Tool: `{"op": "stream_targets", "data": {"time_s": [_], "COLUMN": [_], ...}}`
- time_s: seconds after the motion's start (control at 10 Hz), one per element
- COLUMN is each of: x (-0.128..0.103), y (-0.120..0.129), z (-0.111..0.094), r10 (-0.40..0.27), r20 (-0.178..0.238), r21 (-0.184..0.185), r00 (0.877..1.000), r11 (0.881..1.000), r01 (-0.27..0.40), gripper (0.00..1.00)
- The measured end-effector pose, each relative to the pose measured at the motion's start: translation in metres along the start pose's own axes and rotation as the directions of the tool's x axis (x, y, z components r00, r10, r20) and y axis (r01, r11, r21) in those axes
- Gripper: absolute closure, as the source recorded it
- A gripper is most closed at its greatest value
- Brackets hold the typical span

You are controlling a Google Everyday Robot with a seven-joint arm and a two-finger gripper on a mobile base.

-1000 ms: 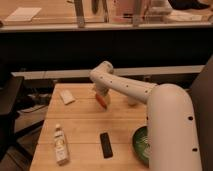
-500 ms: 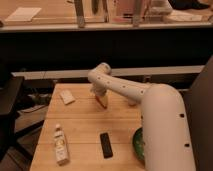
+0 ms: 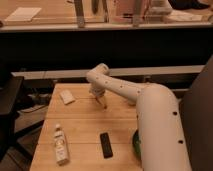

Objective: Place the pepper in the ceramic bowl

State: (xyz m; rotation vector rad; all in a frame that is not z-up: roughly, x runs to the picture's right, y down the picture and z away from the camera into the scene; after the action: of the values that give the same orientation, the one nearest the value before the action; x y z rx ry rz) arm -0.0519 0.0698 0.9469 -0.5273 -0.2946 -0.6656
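The pepper (image 3: 104,105) shows only as a small orange-red tip on the wooden table (image 3: 80,125), just below my gripper (image 3: 100,98). The gripper hangs from the white arm's wrist at the table's far middle, directly over the pepper, and stands open. Whether its fingers touch the pepper I cannot tell. The arm reaches in from the lower right and covers most of the ceramic bowl (image 3: 135,144), of which only a dark-green sliver shows at the table's right near side.
A black remote (image 3: 105,145) lies near the front middle of the table. A white bottle (image 3: 60,145) lies at the front left. A pale flat packet (image 3: 66,97) sits at the far left. A dark chair (image 3: 10,115) stands left of the table.
The gripper has come down and slightly left over the pepper, which now shows less. The arm's bulk has shifted left and covers more of the bowl. Nothing on the table has moved.
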Motion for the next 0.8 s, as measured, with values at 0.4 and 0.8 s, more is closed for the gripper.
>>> {"op": "stream_targets", "data": {"time_s": [0.4, 0.8], "x": [-0.003, -0.005], "y": [-0.005, -0.006], "z": [0.012, 0.017], "r10": [0.007, 0.011], "r20": [0.009, 0.009], "r21": [-0.013, -0.014], "r00": [1.0, 1.0], "r11": [1.0, 1.0], "r01": [-0.007, -0.011], "gripper": [0.2, 0.35]}}
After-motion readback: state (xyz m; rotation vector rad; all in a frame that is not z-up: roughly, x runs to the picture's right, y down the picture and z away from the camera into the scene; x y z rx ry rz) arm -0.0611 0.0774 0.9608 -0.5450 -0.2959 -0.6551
